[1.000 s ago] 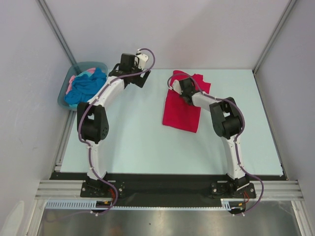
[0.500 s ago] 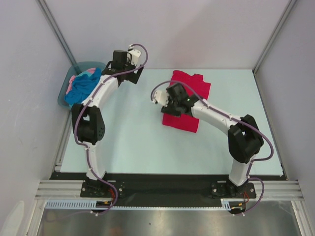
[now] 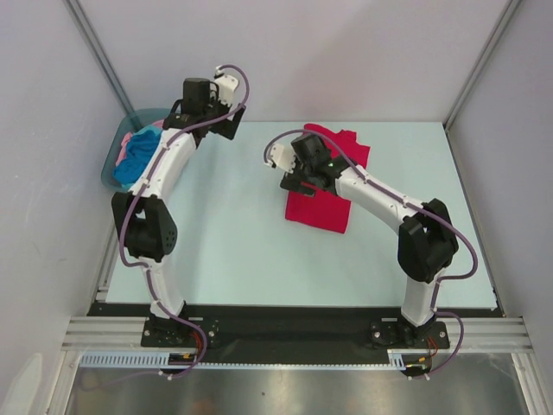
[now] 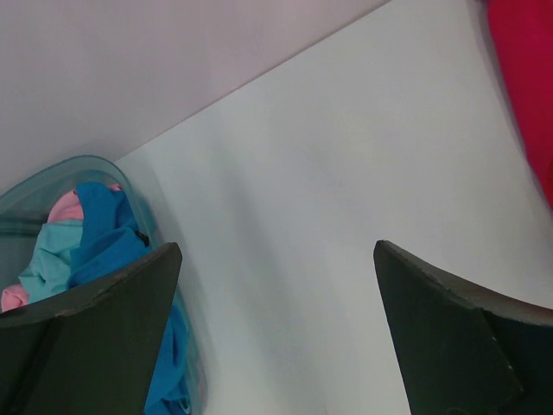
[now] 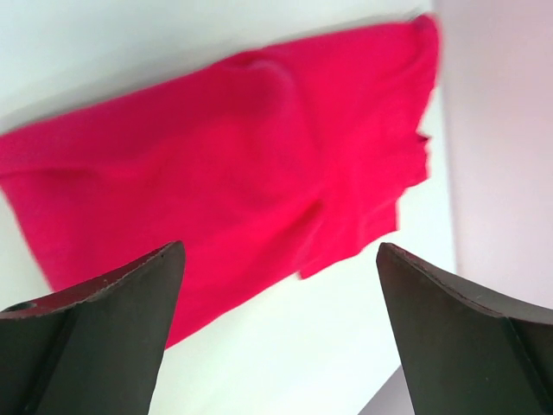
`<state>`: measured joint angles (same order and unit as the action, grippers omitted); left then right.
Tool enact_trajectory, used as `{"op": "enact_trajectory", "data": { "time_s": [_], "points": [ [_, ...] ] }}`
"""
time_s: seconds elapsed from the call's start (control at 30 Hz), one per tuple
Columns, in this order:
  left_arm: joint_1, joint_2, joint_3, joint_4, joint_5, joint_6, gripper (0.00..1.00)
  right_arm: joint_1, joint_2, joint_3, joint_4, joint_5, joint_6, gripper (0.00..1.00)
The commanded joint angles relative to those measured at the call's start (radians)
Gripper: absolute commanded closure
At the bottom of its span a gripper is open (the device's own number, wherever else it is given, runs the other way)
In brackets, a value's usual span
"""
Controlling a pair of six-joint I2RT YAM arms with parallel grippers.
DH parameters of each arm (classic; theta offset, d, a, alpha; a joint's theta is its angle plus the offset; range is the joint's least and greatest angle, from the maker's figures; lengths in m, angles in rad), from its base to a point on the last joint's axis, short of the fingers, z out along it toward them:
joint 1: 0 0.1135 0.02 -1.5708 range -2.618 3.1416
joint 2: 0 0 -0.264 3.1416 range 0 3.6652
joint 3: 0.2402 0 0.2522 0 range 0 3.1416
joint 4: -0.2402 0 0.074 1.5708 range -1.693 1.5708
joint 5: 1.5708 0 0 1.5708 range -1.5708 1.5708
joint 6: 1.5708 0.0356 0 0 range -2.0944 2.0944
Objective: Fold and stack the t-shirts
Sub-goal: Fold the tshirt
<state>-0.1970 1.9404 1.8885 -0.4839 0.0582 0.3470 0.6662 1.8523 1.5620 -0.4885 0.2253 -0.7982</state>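
Observation:
A crimson-red t-shirt [image 3: 322, 210] lies folded on the pale table, right of centre, partly under my right arm. My right gripper [image 3: 293, 182] hovers at its left edge, open and empty; in the right wrist view the red t-shirt [image 5: 242, 156] fills the space beyond the spread fingers [image 5: 104, 303]. A turquoise-blue t-shirt [image 3: 136, 166] and a pale pink one [image 3: 127, 142] lie crumpled in the tub [image 3: 109, 173] at the back left. My left gripper [image 3: 231, 122] is raised near the back wall, right of the tub, open and empty [image 4: 276, 246].
The grey-teal tub [image 4: 52, 173] holds the blue t-shirt [image 4: 104, 246] and the pink one [image 4: 65, 207]. Grey walls close the table at the back and on both sides. Both arm bases sit on the black strip [image 3: 285, 320] along the near edge.
My right gripper has opened and let go of the red t-shirt, and its arm has swung out to the left. My left arm has shifted left, toward the tub.

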Motion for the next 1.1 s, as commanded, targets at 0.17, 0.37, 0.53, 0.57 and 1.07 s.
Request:
{"op": "enact_trajectory", "data": {
  "time_s": [0.17, 0.37, 0.53, 0.57, 1.07],
  "points": [
    [-0.002, 0.025, 0.115, -0.068, 0.023, 0.030, 0.00, 0.015, -0.008, 0.078, -0.021, -0.007, 0.005, 0.00],
    [-0.005, 0.065, 0.199, -0.073, 0.009, 0.018, 0.00, 0.029, -0.014, 0.050, -0.175, -0.193, 0.080, 0.00],
    [-0.007, 0.022, 0.149, -0.067, 0.038, 0.018, 0.00, 0.039, -0.018, -0.032, -0.153, -0.242, 0.134, 0.01],
    [-0.005, 0.000, 0.111, -0.047, 0.038, 0.021, 0.00, 0.042, -0.018, -0.036, -0.165, -0.269, 0.137, 0.03],
    [-0.002, -0.069, -0.014, 0.074, 0.003, 0.087, 0.00, 0.136, -0.024, -0.264, -0.093, -0.126, 0.143, 0.05]
  ]
}}
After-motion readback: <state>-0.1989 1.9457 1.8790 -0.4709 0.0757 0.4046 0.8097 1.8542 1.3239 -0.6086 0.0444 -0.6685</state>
